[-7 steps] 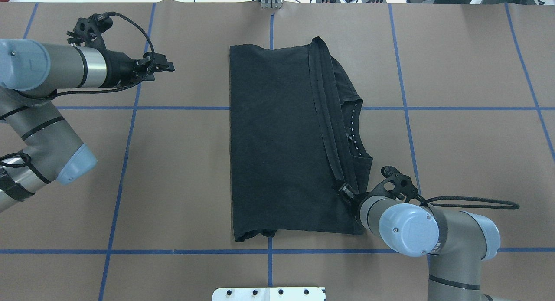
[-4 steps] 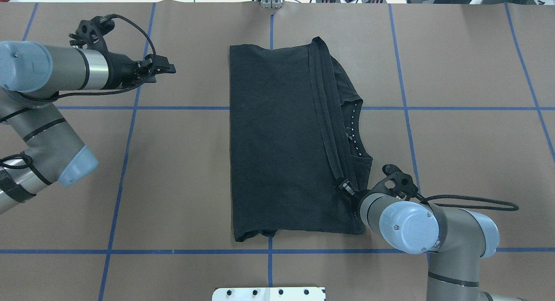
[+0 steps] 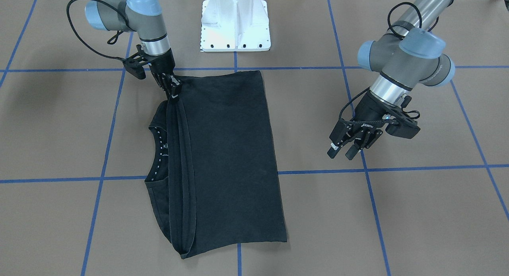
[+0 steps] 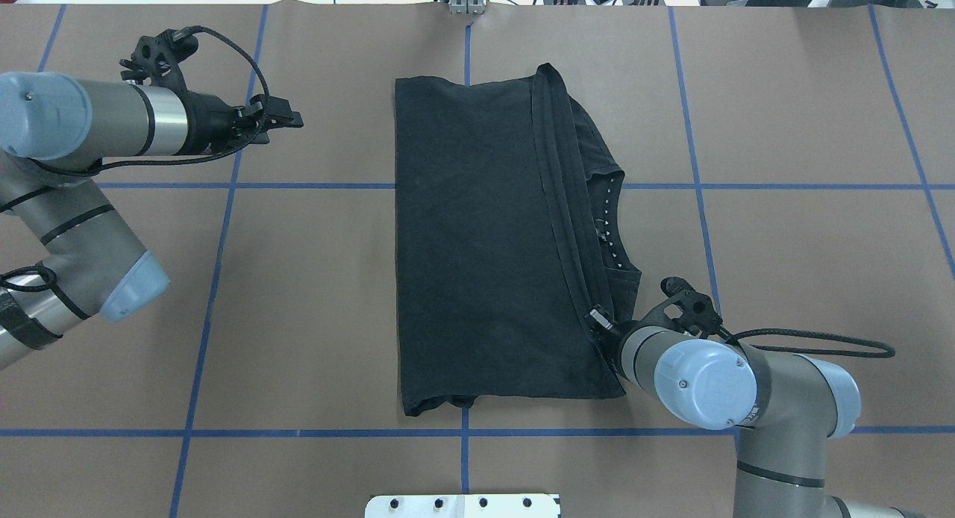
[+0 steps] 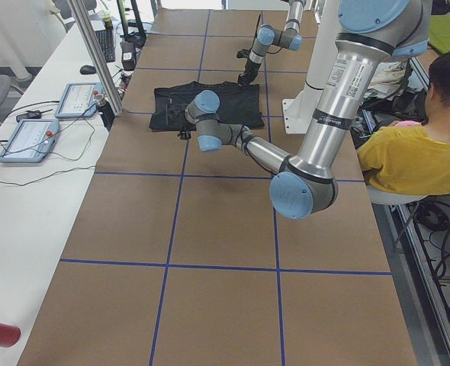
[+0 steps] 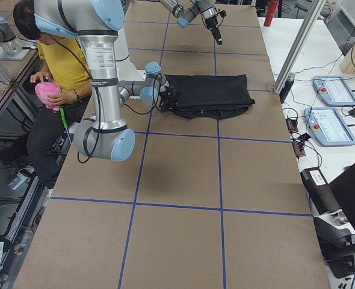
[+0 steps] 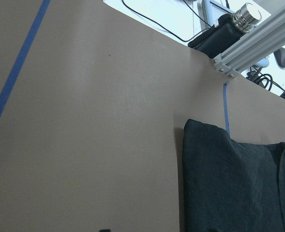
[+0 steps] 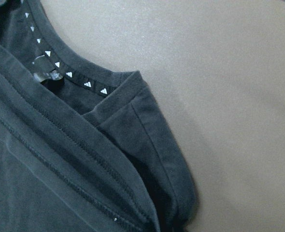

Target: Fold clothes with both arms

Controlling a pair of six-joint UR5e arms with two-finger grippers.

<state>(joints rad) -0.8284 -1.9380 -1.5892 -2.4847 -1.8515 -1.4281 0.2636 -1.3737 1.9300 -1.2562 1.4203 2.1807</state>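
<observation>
We saw the right hand [image 3: 174,90] lowered onto the near corner of the folded hem of the black T-shirt [image 3: 226,156], its fingers black against black cloth, so we could not tell whether they were gripping the fabric or only resting on it. From the right wrist we saw only cloth close up: stitched hem layers, a sleeve edge and the neckline [image 8: 67,75] with its row of small white triangles. The right arm [image 3: 143,17] reached down to that corner from the robot's side. The T-shirt lay flat as a long folded rectangle in the middle of the tabletop [image 3: 59,129], with the hem band running along its length and the collar showing beyond it on the robot's right. The left hand [image 3: 342,152] hung above bare brown tabletop well apart from the shirt, fingers spread and holding nothing, beside a blue tape line [image 3: 397,168]. The left arm [image 3: 405,61] rose behind it, and the white pedestal base [image 3: 235,25] stood just beyond the shirt's near end
</observation>
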